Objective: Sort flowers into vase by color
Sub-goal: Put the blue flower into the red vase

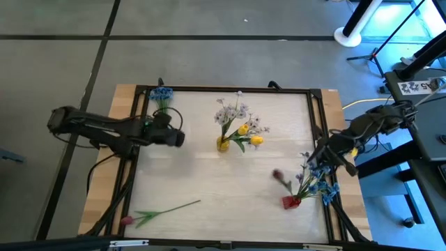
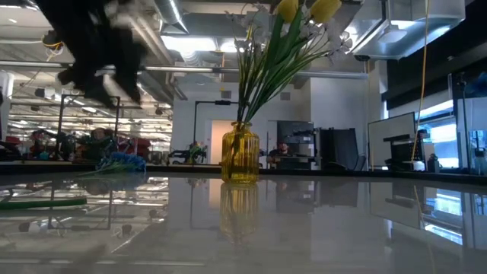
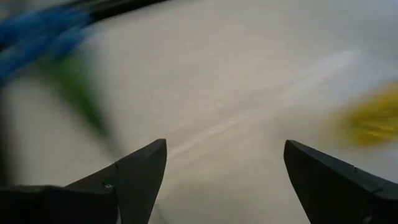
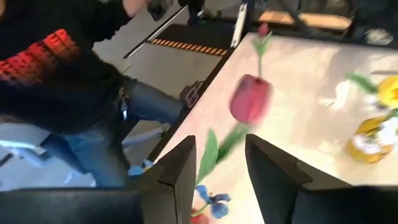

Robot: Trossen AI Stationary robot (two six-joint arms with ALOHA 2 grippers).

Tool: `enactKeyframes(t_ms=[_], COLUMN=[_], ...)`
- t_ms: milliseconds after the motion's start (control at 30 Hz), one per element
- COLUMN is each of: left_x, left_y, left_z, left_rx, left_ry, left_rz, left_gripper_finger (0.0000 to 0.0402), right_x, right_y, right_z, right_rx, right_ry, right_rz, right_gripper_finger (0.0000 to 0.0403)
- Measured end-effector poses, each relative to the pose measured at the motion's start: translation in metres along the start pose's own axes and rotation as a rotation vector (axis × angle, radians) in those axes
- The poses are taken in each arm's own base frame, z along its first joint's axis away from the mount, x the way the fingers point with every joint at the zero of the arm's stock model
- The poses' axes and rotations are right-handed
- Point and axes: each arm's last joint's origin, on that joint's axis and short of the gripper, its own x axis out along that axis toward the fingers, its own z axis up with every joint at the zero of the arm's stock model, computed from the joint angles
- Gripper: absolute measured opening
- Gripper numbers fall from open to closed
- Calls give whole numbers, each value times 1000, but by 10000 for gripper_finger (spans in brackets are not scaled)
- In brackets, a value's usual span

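Observation:
A yellow vase (image 1: 223, 144) (image 2: 240, 154) at the table's middle holds white-lavender and yellow flowers (image 1: 240, 122). A red vase (image 1: 291, 202) near the right edge holds blue flowers (image 1: 322, 185). A red-pink flower (image 1: 279, 176) (image 4: 250, 99) slants out beside them. My right gripper (image 1: 313, 164) (image 4: 221, 146) is open, and that flower's green stem (image 4: 217, 146) stands free beyond its fingertips. My left gripper (image 1: 182, 137) (image 3: 224, 146) hovers open over the left side, near a blue flower (image 1: 162, 94) (image 3: 37, 28) lying at the far-left corner. A pink flower (image 1: 164, 211) lies flat near the near-left corner. My right gripper has let go of the red-pink flower; its open fingers are to the right of it, clear of the stem. A leaf lies close to one finger (image 4: 180, 168); I cannot tell whether it touches.
A dark frame (image 1: 230, 88) borders the white tabletop. A person in a black top and jeans (image 4: 74, 93) stands at the table's near edge. Bare tabletop lies between the two vases and in front of the yellow vase.

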Motion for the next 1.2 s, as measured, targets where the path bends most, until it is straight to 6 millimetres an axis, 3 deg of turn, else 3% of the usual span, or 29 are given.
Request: enactKeyframes(t_ms=[233,367,533,733,1033,1200], left_x=[56,89,119,136,164,164], left_y=[22,45,69,97,102,108], left_z=[14,20,38,52,34,25], left_rx=[-179,-248,-329,-405,-429,-454], left_ry=[134,219,200,159,211,254], left_rz=[361,530,514,577,540,609], left_gripper_finger=[317,302,275,263,258,205], right_x=[-9,-9,-5,-4,10,18], right_y=[-1,-1,-1,-2,-5,-5], right_z=[8,9,8,5,-5,-2], right_rx=[-49,-59,-55,-53,-22,13], right_ry=[-52,-60,-34,-8,30,34], right_rz=[-92,-96,-99,-97,-97,-82], right_gripper_finger=[158,166,168,168,168,168])
